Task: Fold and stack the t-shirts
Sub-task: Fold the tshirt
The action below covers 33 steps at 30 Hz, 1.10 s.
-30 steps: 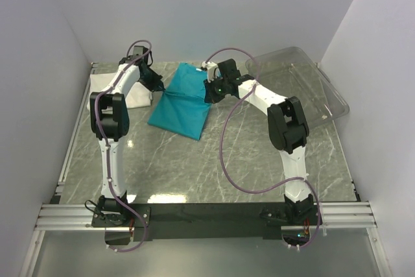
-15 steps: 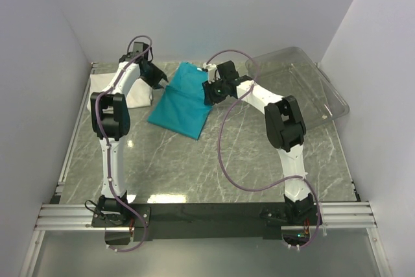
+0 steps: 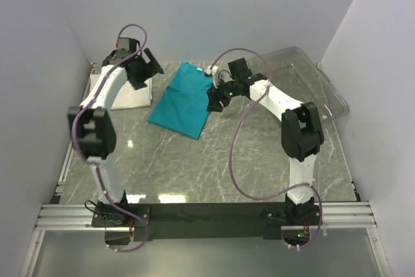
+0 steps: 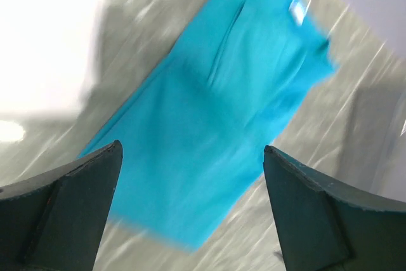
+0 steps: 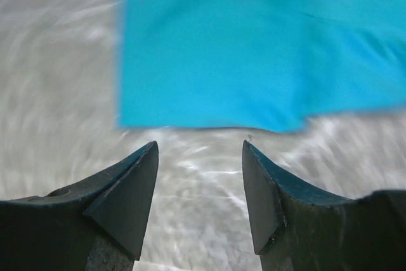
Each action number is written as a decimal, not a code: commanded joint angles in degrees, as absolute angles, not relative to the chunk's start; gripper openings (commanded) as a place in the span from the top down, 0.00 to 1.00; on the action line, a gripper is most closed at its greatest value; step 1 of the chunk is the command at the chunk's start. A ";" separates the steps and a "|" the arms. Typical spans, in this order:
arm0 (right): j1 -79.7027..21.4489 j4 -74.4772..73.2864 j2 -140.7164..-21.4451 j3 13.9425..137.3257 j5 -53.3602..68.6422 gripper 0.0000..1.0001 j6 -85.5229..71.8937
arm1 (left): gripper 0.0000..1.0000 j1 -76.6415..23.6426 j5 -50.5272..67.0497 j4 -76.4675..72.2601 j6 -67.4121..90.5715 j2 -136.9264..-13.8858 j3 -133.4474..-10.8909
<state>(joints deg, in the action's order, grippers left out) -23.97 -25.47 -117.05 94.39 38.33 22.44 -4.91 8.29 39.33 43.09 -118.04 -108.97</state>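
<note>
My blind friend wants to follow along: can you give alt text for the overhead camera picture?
A folded teal t-shirt lies on a grey marbled table, with the robot's open left pincer and open right pincer hovering at either side of it. A white t-shirt lies at far left, a clear plastic tray at far right.

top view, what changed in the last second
The left arm swung back and leftward, taking its pincer off the teal shirt's left edge toward the white shirt. The right pincer rose slightly off the teal shirt's right edge. Both are open and hold nothing. The teal shirt, white shirt and tray stayed put.
</note>
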 commanded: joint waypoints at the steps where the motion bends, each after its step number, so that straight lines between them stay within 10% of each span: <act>1: -28.46 -36.82 -109.96 88.10 53.38 0.38 48.29 | 0.03 -4.75 4.41 37.09 32.71 -104.44 -94.61; 11: -42.89 -19.25 -108.71 77.52 20.42 0.37 33.93 | 0.24 -3.78 4.30 28.40 31.19 -93.95 -67.33; 33: -45.00 -19.25 -115.93 82.09 14.59 0.37 30.67 | 0.46 -3.87 3.69 27.16 38.85 -108.63 -72.60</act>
<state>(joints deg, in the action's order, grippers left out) -44.60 -19.75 -114.96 78.87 15.42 31.35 -3.81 4.60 27.77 37.87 -108.22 -71.40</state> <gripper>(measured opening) 0.627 0.552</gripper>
